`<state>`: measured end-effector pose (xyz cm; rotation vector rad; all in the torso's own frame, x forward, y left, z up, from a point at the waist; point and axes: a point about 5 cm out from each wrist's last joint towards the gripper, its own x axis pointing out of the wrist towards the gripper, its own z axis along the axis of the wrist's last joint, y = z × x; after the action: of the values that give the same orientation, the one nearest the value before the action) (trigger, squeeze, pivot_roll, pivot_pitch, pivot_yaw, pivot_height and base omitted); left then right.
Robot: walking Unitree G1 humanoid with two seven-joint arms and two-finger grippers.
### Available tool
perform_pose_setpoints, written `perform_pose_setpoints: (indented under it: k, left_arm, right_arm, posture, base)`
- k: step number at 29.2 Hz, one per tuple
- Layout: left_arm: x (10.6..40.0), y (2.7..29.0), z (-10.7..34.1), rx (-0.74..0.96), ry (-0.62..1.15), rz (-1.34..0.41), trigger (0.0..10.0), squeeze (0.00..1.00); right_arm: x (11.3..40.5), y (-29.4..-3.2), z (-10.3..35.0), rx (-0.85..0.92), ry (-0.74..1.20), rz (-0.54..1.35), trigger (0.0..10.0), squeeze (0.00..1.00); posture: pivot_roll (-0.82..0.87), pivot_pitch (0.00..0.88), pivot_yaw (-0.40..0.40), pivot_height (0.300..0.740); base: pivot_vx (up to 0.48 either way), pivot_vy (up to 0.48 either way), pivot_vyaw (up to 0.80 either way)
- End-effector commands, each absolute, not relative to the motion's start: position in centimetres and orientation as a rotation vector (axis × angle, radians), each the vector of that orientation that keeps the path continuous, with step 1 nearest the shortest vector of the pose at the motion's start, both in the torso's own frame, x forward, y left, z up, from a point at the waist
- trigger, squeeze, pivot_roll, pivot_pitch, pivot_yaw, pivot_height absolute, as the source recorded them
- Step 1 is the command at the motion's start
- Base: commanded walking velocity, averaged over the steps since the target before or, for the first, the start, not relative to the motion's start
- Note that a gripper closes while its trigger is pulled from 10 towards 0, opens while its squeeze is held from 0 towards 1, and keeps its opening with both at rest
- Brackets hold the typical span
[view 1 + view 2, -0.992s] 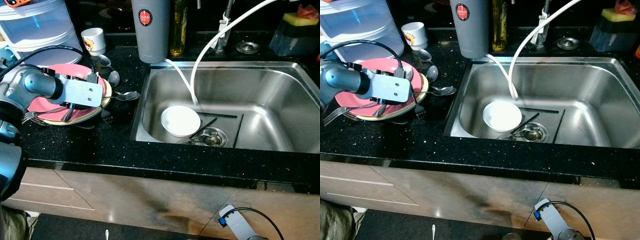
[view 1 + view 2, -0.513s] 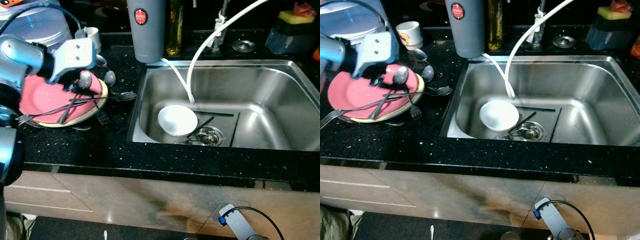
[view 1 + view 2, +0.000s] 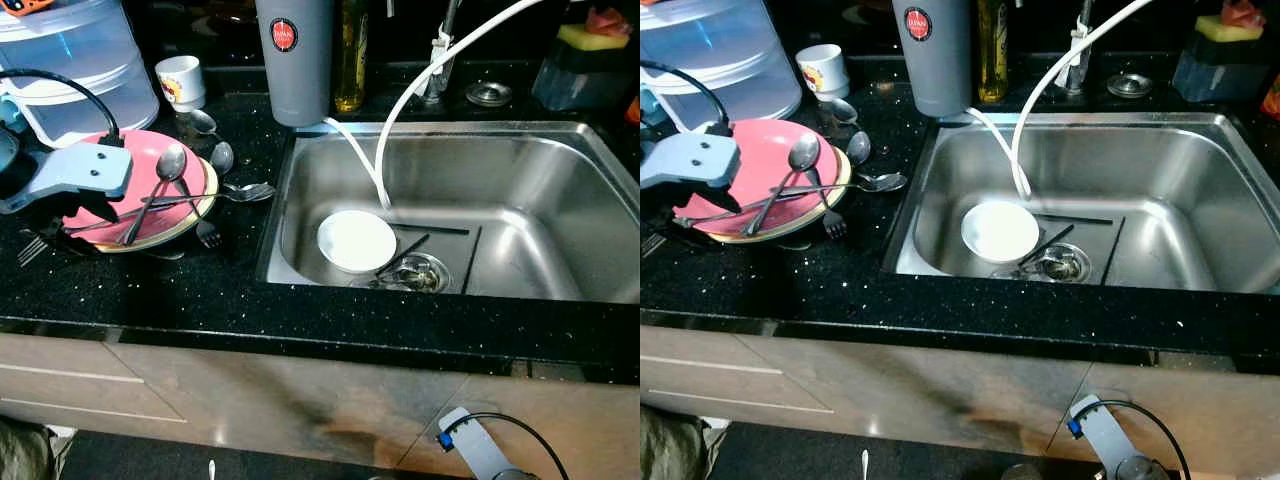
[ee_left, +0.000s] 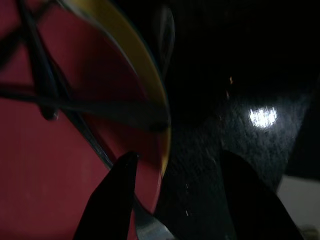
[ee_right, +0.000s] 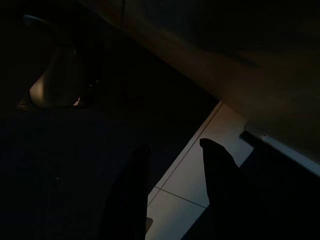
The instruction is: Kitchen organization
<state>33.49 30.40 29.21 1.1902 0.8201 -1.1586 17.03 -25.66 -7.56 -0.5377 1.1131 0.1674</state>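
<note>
Black stone tabletop (image 3: 230, 290) with steel sink (image 3: 560, 170) at 3 o'clock. Pink plate (image 3: 140, 170) at 9 o'clock, stacked on a yellow-rimmed plate (image 3: 208, 205) and serving as a collecting tray: spoon (image 3: 170, 162) and other cutlery crossed on it, handles overhanging the rim. Fork (image 3: 206, 235) just beside the plates at 5 o'clock of them; loose spoons (image 3: 222, 155) at their 1 o'clock, likely awaiting sorting. Left claw (image 4: 175, 200) low at the plate's near-left edge, fingers spread apart and empty, straddling the rim, probably for a grip on the edge. White bowl (image 3: 356, 240) in the sink under the white hose (image 3: 400, 110), placed for rinsing. Right claw (image 5: 172, 192) idle below the tabletop, fingers parted, holding nothing.
</note>
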Motion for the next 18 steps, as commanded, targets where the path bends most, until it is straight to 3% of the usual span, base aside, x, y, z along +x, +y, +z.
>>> perform_pose_setpoints:
  k: [1,10,16,18]
  left_arm:
    - [32.9,31.6,30.1,1.162,0.851,-1.104,10.0,0.00]
    - [35.5,30.4,30.5,0.930,0.698,-0.805,10.0,0.00]
    - [36.9,29.4,30.6,0.627,0.595,-0.636,10.0,0.00]
    - [37.5,28.9,30.8,0.450,0.531,-0.532,10.0,0.00]
  right_arm:
    - [16.7,-25.4,-7.8,-0.523,1.123,0.165,10.0,0.00]
    - [16.8,-25.3,-7.8,-0.528,1.124,0.170,10.0,0.00]
    - [16.8,-25.3,-7.8,-0.527,1.122,0.169,10.0,0.00]
    - [16.7,-25.3,-7.8,-0.526,1.124,0.171,10.0,0.00]
  posture:
    - [-0.03,0.072,0.062,0.740]
    - [-0.03,0.069,0.061,0.740]
    - [-0.03,0.065,0.064,0.740]
    - [-0.03,0.064,0.062,0.740]
  base:
    - [0.000,0.000,0.00]
    - [0.000,0.000,0.00]
    - [0.000,0.000,0.00]
    - [0.000,0.000,0.00]
